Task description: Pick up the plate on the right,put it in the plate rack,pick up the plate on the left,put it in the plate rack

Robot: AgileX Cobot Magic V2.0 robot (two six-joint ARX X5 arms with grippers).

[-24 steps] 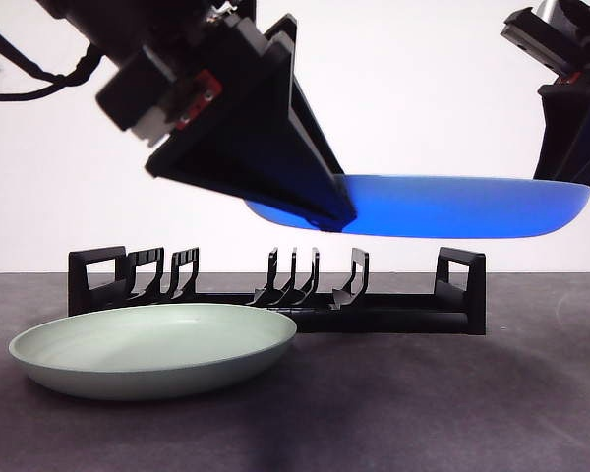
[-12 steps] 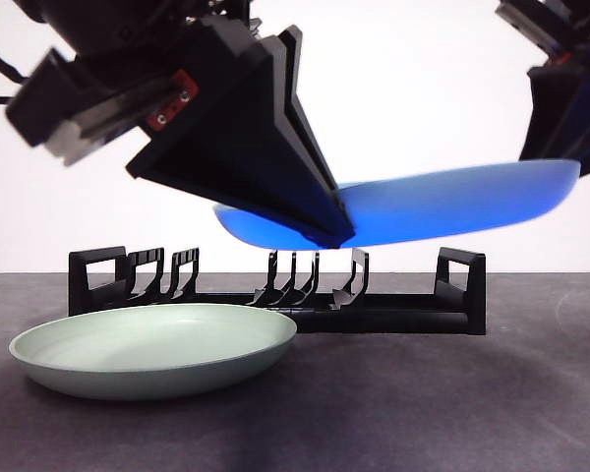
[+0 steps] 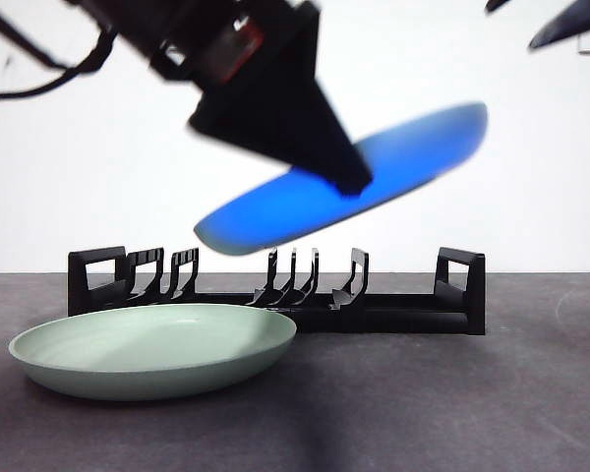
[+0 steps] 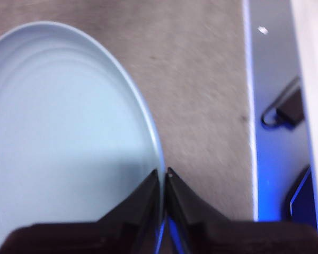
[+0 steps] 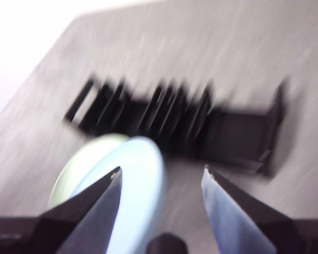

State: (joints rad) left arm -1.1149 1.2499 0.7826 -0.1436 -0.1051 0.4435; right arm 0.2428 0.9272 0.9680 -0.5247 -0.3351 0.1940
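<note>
Blue plate [image 3: 374,177] aloft over the rack [image 3: 275,295], well clear of the prongs, tilted steeply with its low edge toward the left of the front view and its high edge toward the right. Blurred by motion. Pinched at the rim by the left gripper [image 4: 162,177], jaws closed thin on the plate's edge in the left wrist view; seen in the front view as the big dark wedge [image 3: 349,177] reaching in from the upper left and meeting the plate near its middle.

Right gripper [image 5: 160,177] with jaws spread wide and nothing between them, the plate [image 5: 140,190] and rack [image 5: 175,121] smeared beyond in its own view; only a dark tip [image 3: 570,20] at the top right corner of the front view, apart from the plate.

Rack long and low on the dark table [image 3: 452,413], handle loops at both ends, no plate in any slot.

Green plate [image 3: 152,349] flat on the table in front of the rack's left half, overlapping it in the front view.
</note>
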